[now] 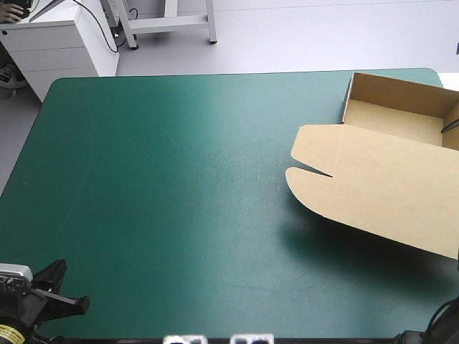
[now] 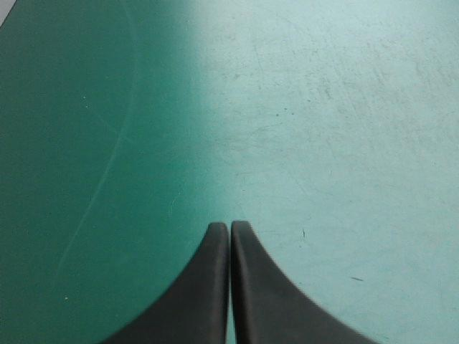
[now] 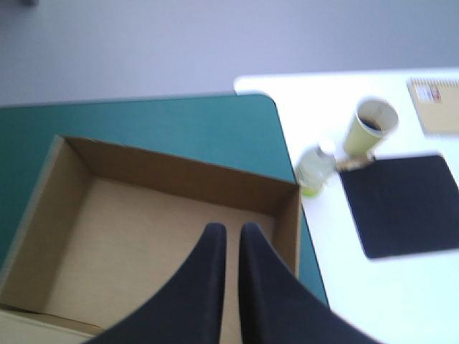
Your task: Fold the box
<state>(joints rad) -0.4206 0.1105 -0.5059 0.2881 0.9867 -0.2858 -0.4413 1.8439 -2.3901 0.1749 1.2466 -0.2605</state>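
The brown box lies at the table's right side as an open tray with raised walls toward the far edge. Its lid lies flat, reaching toward the front. My right gripper hovers over the tray's floor, shut with nothing between its fingers. It stays out of the high view. My left gripper is shut and empty over bare teal-green cover. In the high view it sits at the near left corner, far from the box.
Beyond the table's right edge stands a white table with a cup, a small bottle, a black pad and a notebook. A white cabinet stands past the far left corner.
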